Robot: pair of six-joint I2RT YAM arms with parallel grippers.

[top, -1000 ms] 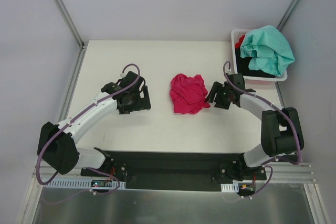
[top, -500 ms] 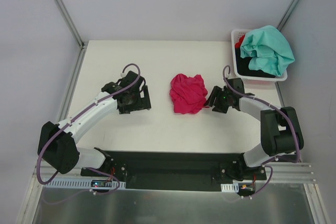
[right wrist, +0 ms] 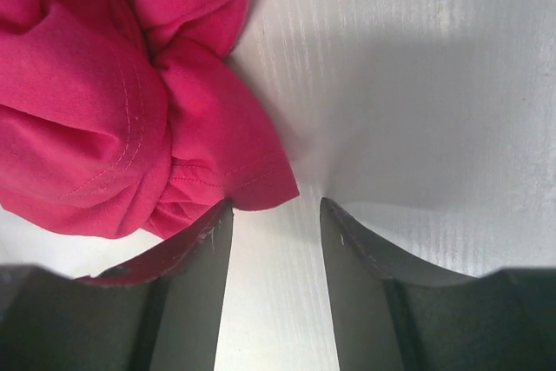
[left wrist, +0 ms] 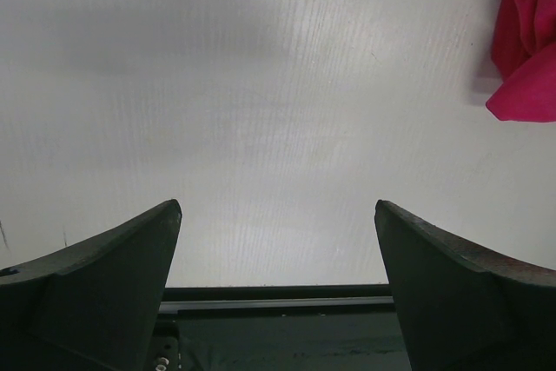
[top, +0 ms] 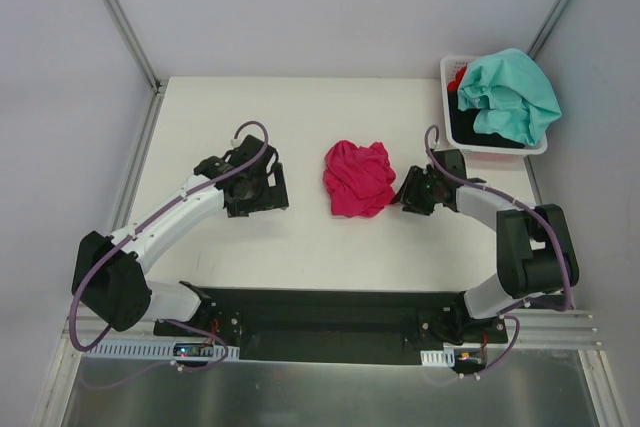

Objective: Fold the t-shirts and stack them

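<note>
A crumpled magenta-pink t-shirt (top: 358, 178) lies in a heap at the table's middle. My right gripper (top: 408, 192) is at its right edge, low on the table, jaws partly open. In the right wrist view (right wrist: 276, 203) a corner of the pink cloth (right wrist: 113, 102) lies at the tip of the left finger (right wrist: 204, 249), not clamped. My left gripper (top: 262, 195) is wide open and empty over bare table, left of the shirt; its wrist view shows the shirt's edge (left wrist: 528, 41) at the far right. A teal-mint shirt (top: 510, 95), black (top: 478, 129) and red (top: 457, 77) cloth sit in the basket.
The white plastic basket (top: 495, 150) stands at the table's back right corner. The white table (top: 300, 237) has a black mounting rail (top: 330, 322) along its near edge. Grey walls and metal frame posts surround the table.
My right gripper has slid slightly left and lower, up to the pink shirt's right edge. The left arm has not moved.
</note>
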